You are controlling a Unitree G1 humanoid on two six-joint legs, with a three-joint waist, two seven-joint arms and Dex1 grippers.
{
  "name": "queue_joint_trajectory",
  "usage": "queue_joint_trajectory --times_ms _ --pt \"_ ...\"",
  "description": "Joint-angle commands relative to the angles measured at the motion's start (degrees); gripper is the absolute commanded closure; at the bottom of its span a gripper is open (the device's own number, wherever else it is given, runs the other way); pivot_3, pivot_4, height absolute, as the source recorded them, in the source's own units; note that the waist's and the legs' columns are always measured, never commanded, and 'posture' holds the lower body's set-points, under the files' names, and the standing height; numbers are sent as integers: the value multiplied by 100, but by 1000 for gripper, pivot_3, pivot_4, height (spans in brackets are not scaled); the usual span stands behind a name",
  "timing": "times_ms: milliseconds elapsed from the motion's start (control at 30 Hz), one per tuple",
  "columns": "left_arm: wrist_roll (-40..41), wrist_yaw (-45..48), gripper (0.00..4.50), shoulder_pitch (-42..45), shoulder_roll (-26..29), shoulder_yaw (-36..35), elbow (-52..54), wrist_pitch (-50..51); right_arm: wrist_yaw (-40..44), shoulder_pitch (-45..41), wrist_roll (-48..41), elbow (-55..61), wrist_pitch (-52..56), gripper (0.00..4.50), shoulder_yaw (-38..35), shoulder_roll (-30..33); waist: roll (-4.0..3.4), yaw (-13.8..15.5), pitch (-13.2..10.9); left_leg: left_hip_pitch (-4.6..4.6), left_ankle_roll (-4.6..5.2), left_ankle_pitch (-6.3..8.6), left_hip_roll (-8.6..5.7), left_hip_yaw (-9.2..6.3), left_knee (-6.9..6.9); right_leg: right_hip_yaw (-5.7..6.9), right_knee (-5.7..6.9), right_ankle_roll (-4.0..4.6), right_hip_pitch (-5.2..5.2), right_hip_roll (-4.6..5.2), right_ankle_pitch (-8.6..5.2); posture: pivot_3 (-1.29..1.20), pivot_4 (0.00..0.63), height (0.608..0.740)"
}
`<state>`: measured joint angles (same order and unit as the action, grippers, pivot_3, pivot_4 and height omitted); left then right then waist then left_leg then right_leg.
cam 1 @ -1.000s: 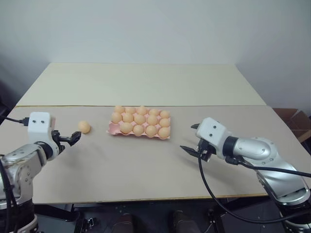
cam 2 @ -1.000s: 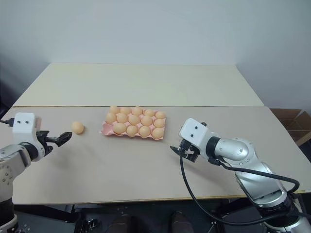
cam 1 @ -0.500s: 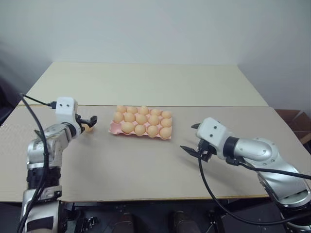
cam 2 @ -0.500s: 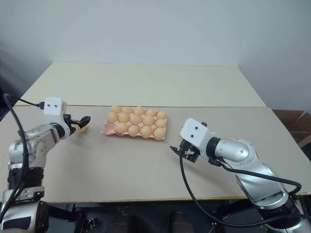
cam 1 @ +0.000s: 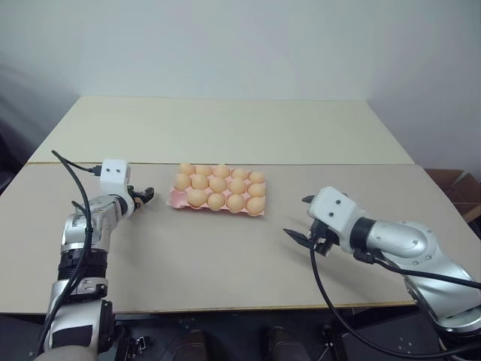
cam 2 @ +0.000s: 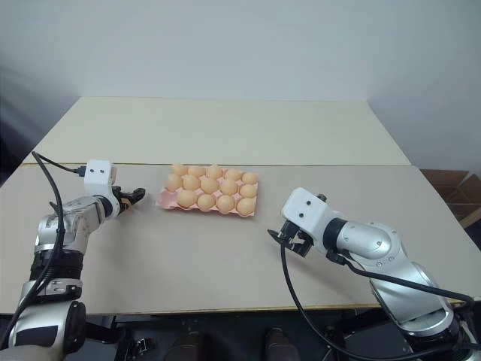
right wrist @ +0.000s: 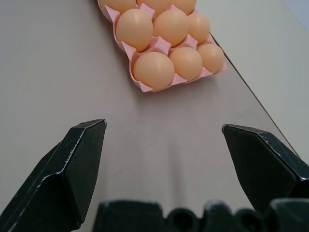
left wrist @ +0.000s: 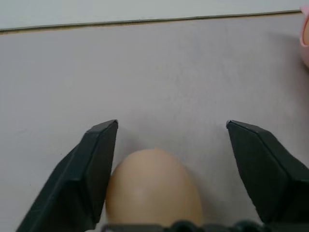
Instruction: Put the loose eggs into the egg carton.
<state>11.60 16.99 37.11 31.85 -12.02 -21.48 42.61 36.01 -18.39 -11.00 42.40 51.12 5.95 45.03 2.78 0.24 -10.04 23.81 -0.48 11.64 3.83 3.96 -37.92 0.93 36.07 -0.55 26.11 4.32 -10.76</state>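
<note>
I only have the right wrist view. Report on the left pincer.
Observer: The left pincer is open, with the loose egg lying on the table between its fingers.
Operator: Give me the contact.
Observer: One finger is right at the egg's side; the other stands clear of it.
Operator: Name the free cup.
Observer: The egg carton looks empty at its near corner on the robot's left, the one closest to that pincer.
</note>
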Motion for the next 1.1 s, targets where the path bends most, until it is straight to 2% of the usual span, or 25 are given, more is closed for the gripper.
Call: queue_joint_trajectory --times_ms 33,133,200,533,833,1100 --pt "42 75 1993 50 113 -79 190 117 -67 -60 -1 152 -8 0 -130 24 0 2 0 0 0 0 0 0 0 0 0 0 0 0 0 0 150 740" --pt "11 41 2841 -70 130 -145 219 167 -78 -68 31 102 -51 0 -80 13 0 1 0 0 0 0 0 0 0 0 0 0 0 0 0 0 150 740" --pt "-4 31 3031 -211 143 -156 332 219 -80 -66 29 97 -59 0 -80 4 0 -14 0 0 0 0 0 0 0 -1 0 0 0 0 0 0 150 740" --pt "-4 44 3088 -508 90 -127 1026 33 -85 -77 58 32 -98 0 -39 -15 0 -27 0 -3 0 0 0 0 0 -2 2 0 -1 0 0 0 150 740" --pt "297 347 3088 -346 120 -53 1988 456 -107 -114 86 17 -98 0 -7 -25 1 -19 0 -1 0 0 0 0 0 -2 1 0 -1 1 0 0 150 740" --pt "391 863 3088 -59 -135 428 1845 78 -219 -100 172 8 -128 0 78 -93 1 -6 0 -1 0 0 -1 0 0 -2 1 0 -1 1 0 0 150 740"
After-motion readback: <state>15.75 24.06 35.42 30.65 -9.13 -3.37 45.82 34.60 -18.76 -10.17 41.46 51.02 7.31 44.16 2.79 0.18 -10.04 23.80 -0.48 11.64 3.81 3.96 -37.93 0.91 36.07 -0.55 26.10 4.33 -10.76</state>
